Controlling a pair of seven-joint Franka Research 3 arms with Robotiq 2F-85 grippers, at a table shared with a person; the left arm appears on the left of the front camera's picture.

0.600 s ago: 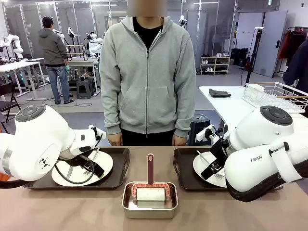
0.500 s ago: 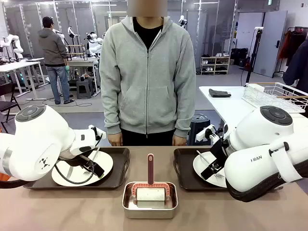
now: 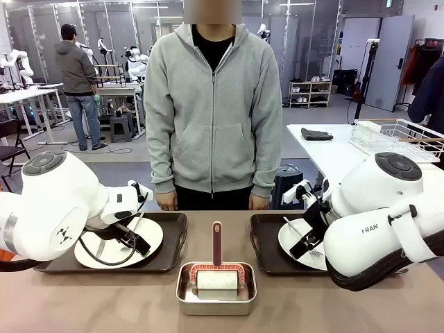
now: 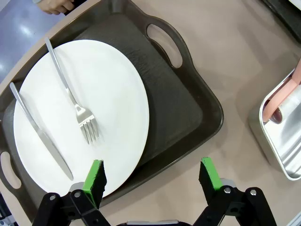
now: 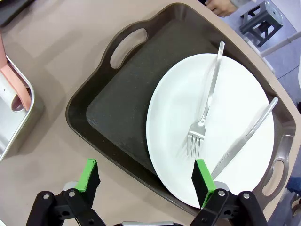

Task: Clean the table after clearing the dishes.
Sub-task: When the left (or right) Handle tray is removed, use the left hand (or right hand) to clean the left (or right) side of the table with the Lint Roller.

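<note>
Fingers [image 4: 95, 179] of left gripper [image 4: 151, 175] and right gripper [image 5: 146, 176] stand wide apart, empty, each above the near rim of a tray [image 4: 197, 108] on the table [image 3: 104, 305]; plates [image 4: 113, 94] judged rigid, breakable, cutlery [image 4: 66, 80] loose and prone to slide, so lift level by the handles [image 4: 184, 47].

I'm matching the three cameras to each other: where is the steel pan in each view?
Front: pan at bottom centre, between left tray and right tray.
Left wrist: pan at the right edge, past the left tray.
Right wrist: pan at the left edge, beside the right tray.
Shared landmark: the pink handle in the pan, seen again at and.
</note>
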